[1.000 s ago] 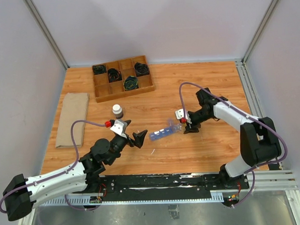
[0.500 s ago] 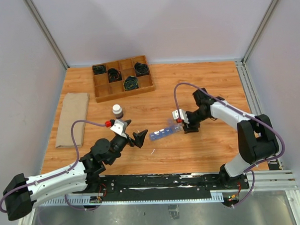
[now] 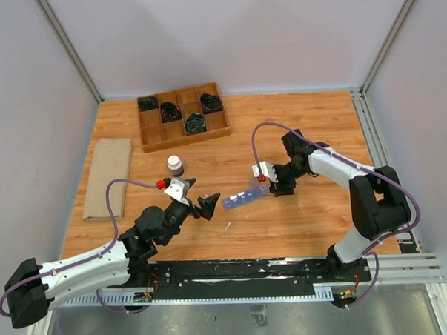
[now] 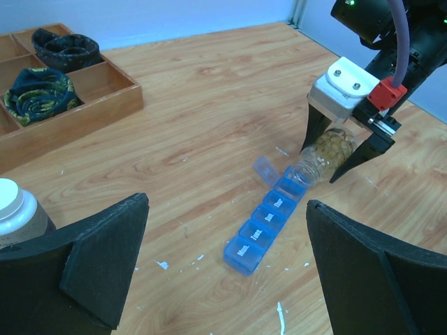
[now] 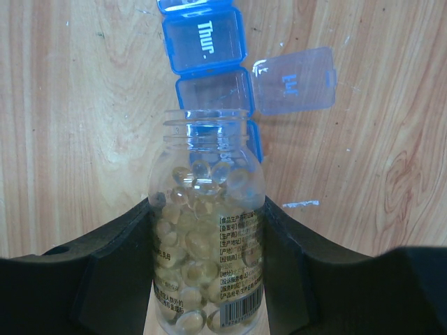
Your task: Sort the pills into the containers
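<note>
My right gripper (image 3: 266,182) is shut on a clear vial (image 5: 207,230) full of yellowish pills (image 5: 188,237). The vial is uncapped and tilted, its mouth over the open compartment (image 5: 213,91) of the blue pill organizer (image 3: 240,198), just past the "Thur." cell (image 5: 204,38). That compartment's lid (image 5: 293,80) is flipped open to the side. In the left wrist view the vial (image 4: 325,150) points down at the organizer's far end (image 4: 265,223). My left gripper (image 3: 208,205) is open and empty, a little left of the organizer's near end.
A white bottle with a white cap (image 3: 175,164) stands left of centre. A wooden grid tray with black coils (image 3: 183,115) sits at the back. A tan cloth (image 3: 109,187) lies at the left edge. Small white flecks (image 3: 227,227) lie near the organizer.
My right gripper has shifted slightly left with the vial, bringing its mouth closer over the organizer's open end. The left arm has not moved.
</note>
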`<state>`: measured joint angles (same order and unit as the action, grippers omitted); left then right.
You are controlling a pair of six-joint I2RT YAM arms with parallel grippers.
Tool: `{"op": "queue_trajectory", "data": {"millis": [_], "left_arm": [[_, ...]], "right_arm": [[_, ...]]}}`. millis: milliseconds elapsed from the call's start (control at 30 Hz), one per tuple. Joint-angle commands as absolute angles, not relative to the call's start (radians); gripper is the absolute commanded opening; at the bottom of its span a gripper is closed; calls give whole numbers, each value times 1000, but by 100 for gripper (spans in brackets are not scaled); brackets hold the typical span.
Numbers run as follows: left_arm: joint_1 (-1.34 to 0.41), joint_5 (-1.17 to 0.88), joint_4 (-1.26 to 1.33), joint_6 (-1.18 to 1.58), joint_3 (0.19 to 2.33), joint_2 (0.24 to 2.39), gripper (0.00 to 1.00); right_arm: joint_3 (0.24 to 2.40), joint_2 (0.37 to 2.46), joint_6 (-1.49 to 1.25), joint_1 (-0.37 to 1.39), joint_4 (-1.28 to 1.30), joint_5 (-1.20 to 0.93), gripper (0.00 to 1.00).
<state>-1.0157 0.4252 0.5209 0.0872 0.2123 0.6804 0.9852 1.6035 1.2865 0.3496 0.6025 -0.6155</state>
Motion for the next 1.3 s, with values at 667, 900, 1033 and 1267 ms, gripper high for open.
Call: {"op": "queue_trajectory", "data": {"millis": [667,900,1033,1267], "left_arm": [[-1009,442,560,92,199,666,99],[-1009,441,559,92,198,666,99],[-1008,441,560,92,198,666,99],[-1008,440,559,92,199,666,99]], "right_arm": [[1023,1601,1250,428,635,-514,10],[1026,1581,1238,431,634,-504,10],[1023,1570,1224,435,624,-484,10],[1021,1560,1216,448,618,-445,10]]}}
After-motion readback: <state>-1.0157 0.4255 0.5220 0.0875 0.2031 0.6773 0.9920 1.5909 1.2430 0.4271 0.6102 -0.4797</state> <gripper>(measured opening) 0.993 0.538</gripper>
